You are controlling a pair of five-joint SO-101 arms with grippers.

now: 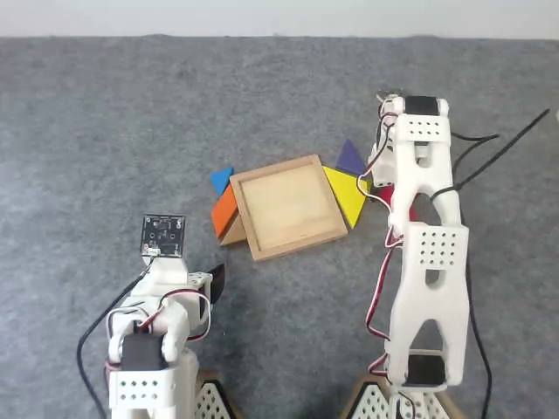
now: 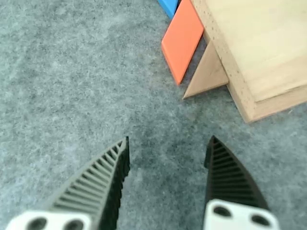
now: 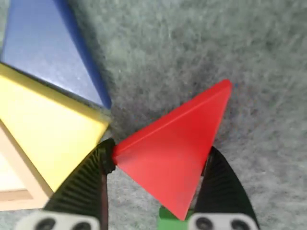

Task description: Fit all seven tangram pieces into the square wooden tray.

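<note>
Right of tray [image 1: 275, 166], beside yellow triangle [image 3: 48, 129]: red triangle [image 3: 172, 148] sits pinched in right gripper [image 3: 158, 153], one side on corner, other on sloped edge. Looks light, stiff, paint probably slick; corner hold likely pivots, flat edges safer. Left gripper [image 2: 169, 140] jaws apart over carpet [image 2: 72, 72], nothing held

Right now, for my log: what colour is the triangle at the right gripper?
Red; triangle clearest in the right wrist view.
</note>
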